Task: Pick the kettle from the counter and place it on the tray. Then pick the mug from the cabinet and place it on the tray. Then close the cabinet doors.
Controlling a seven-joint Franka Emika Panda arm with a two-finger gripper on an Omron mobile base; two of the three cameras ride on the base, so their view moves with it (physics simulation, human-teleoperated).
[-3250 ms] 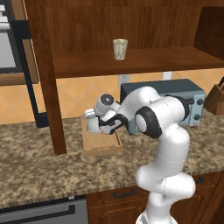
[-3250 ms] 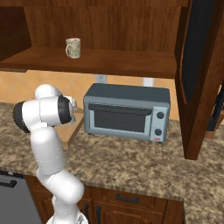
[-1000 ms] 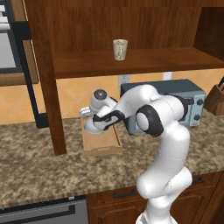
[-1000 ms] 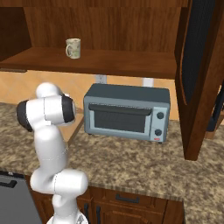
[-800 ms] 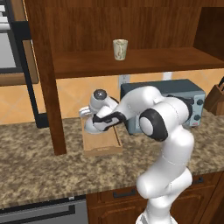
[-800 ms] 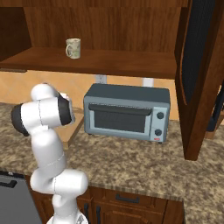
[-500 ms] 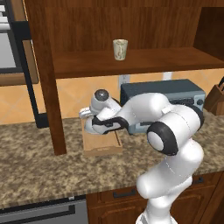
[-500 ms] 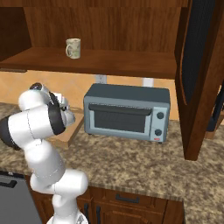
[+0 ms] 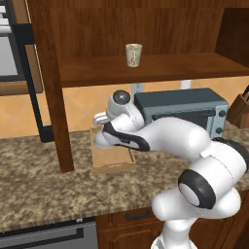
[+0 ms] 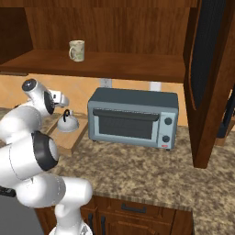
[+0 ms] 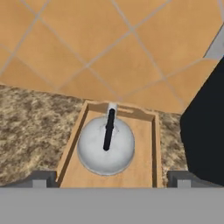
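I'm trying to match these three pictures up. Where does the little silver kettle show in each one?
Left base view: the kettle peeks out left of the white arm, left of centre, on the tray.
Right base view: kettle at left of middle, on the tray.
Hand view: kettle at lower centre, inside the tray.
Shared landmark: the wooden tray under it.

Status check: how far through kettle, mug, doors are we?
Done: the kettle sits in the tray. In hand: nothing, the gripper hangs open above the kettle. Left: the mug stands on the cabinet shelf, and the cabinet door is wide open.
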